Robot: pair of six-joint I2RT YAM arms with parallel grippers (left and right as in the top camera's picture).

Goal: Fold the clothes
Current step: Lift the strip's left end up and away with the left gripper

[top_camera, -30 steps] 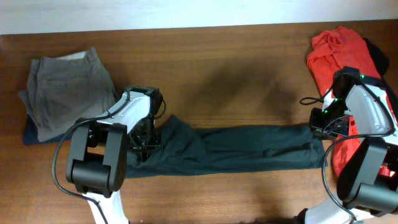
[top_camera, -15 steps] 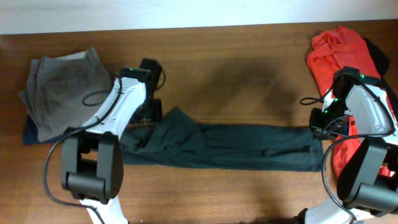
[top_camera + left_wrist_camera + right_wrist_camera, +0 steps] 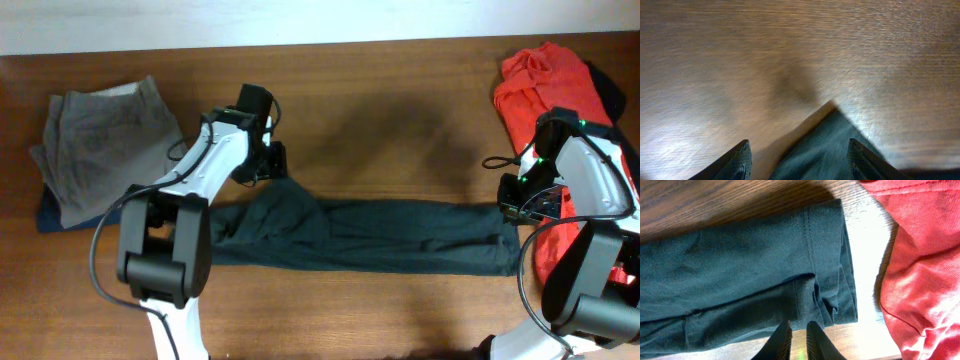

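Dark green trousers (image 3: 400, 235) lie across the table from left to right, rumpled at the left end. My left gripper (image 3: 270, 162) hovers just above their raised upper-left corner. In the left wrist view it (image 3: 802, 160) is wide open and empty, with the pointed corner of the trousers (image 3: 830, 145) below and between the fingers. My right gripper (image 3: 513, 204) is at the right end of the trousers. In the right wrist view its fingers (image 3: 797, 332) are shut, tips at the edge of the leg hems (image 3: 830, 295), and the cloth lies flat.
A folded grey-brown garment (image 3: 100, 150) lies on a dark blue one (image 3: 48, 216) at the far left. A crumpled red garment (image 3: 545, 80) lies at the far right, close beside the hems in the right wrist view (image 3: 920, 255).
My left gripper has moved up and to the right, open. The left end of the trousers has settled flatter. The right arm has not moved.
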